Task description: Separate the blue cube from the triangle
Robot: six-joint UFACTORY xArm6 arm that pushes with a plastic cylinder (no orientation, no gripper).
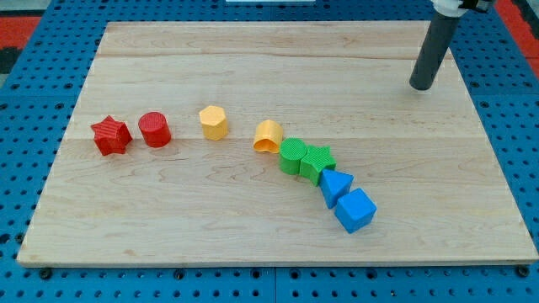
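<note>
A: Eight small ridged plastic blocks sit on the pale wooden bench point(253, 67), and the two that matter, the blue cube point(355, 210) and the blue triangle point(336, 186), are touching at the lower right end of a curving row.

B: And my tip point(419, 86) is well apart from them, up toward the view's top right. No jaws on this rig, just a straight dark rod, so there is nothing to open or close and it holds nothing.

A: What worries you?

B: The crowding. The blue triangle presses against the green star point(318, 159), which touches the green cylinder point(292, 155), with the yellow half-ring block point(269, 135) just beside that. In my judgement, a push landing on the triangle could shove the whole chain along.

A: And the cube?

B: It lies near the bench's bottom edge. Pushed downward it might slide off onto the blue pegboard point(50, 278). An off-centre push could also spin it instead of moving it away.

A: The rest of the scene?

B: The yellow hexagonal block point(214, 122), red cylinder point(155, 130) and red star point(110, 135) sit well clear to the view's left. The wood looks smooth, the pegboard surrounds it, and a red strip point(21, 29) shows at the top corners.
</note>
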